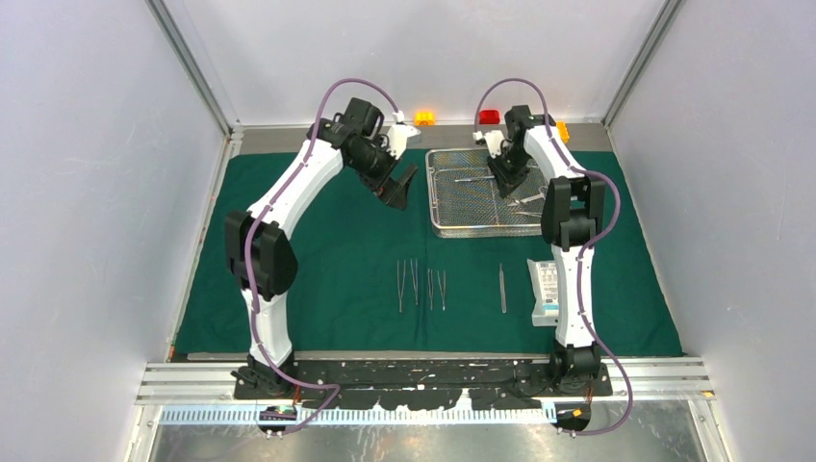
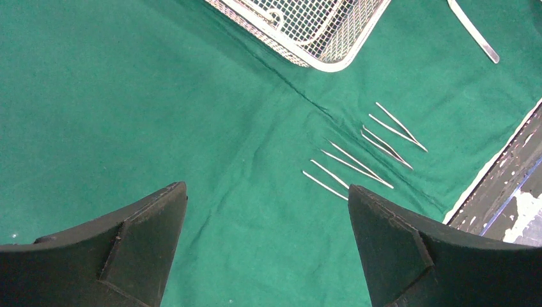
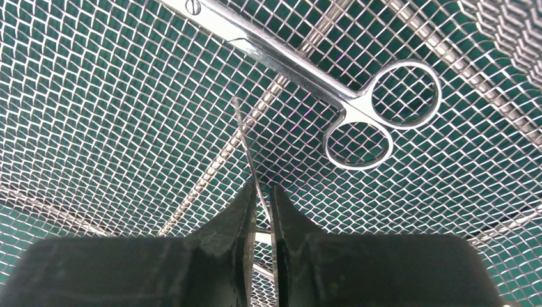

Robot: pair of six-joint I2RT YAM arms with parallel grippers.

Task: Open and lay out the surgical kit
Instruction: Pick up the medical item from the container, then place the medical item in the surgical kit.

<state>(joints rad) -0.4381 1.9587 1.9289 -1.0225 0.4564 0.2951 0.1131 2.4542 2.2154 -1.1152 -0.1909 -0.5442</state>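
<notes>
Green drape [image 1: 327, 250], silver mesh tray [image 1: 429, 192] and forceps [image 3: 245, 137], white pouch [image 1: 546, 289]

Can't see scissors [image 3: 358, 105] blade tips in tray [image 3: 115, 115]: cropped at top edge. Nor lower end of slim tool [image 3: 247, 144] alongside, buried betw. right hand [image 3: 263, 208] fingers. Can't see whole pouch [image 1: 545, 289] near tray's front-right corner: part behind right arm [image 1: 575, 308].

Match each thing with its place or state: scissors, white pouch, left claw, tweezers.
Things:
1 scissors
2 white pouch
3 left claw
4 tweezers

Places or states:
a wide open above the green cloth
b lying in the mesh tray
c in a row on the cloth, outside the tray
d flat at the cloth's right side

Pairs: 1-b, 2-d, 3-a, 4-c
</notes>
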